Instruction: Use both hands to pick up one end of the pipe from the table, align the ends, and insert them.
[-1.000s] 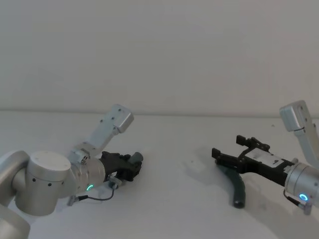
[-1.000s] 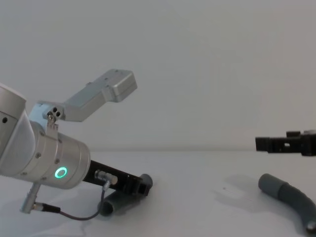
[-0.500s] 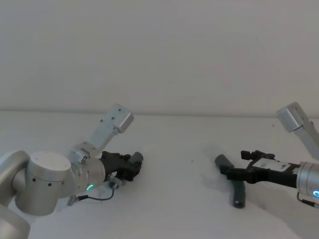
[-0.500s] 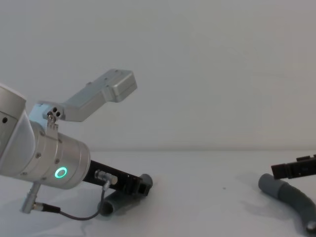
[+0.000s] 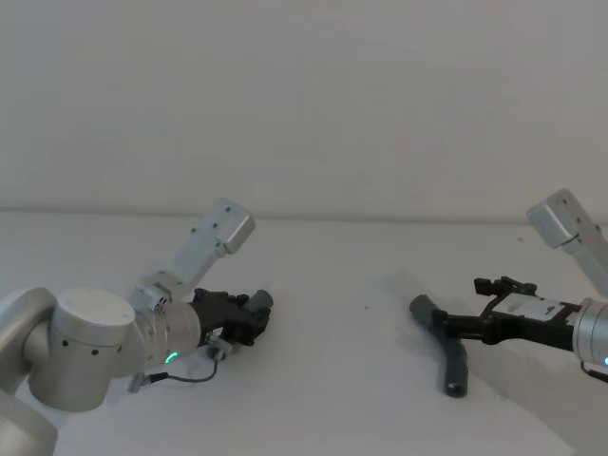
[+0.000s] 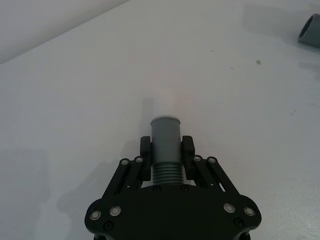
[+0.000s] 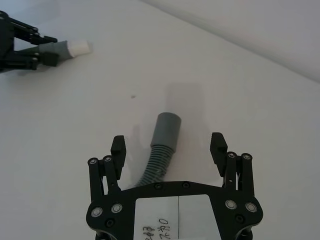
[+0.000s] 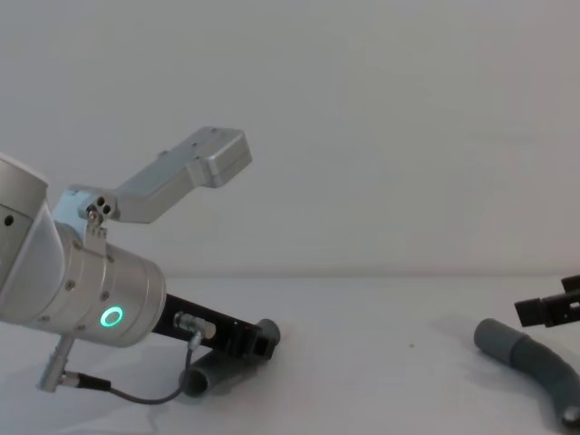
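1. The left gripper (image 6: 166,147) is seen at 8 o'clock on the table (image 5: 332,399). It is clamped on the first pipe piece (image 6: 165,170) at its grey cuff (image 6: 165,131), and the white tip (image 6: 164,106) is pointed toward 2 o'clock.
2. The right gripper (image 7: 168,144) is held wide at 4 o'clock. Its fingers are spread either side of the second pipe piece (image 7: 156,165), which is laid on the table.
3. Those fingers do not touch the piece.

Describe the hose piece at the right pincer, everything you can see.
The hose is a short, curved, dark-grey ribbed piece, rubbery-looking, with a smooth, wider grey cuff at its far end. It lies flat on the table, to the robot's right. The open right pincer straddles its ribbed part behind the cuff; its fingers stand clear on both sides.
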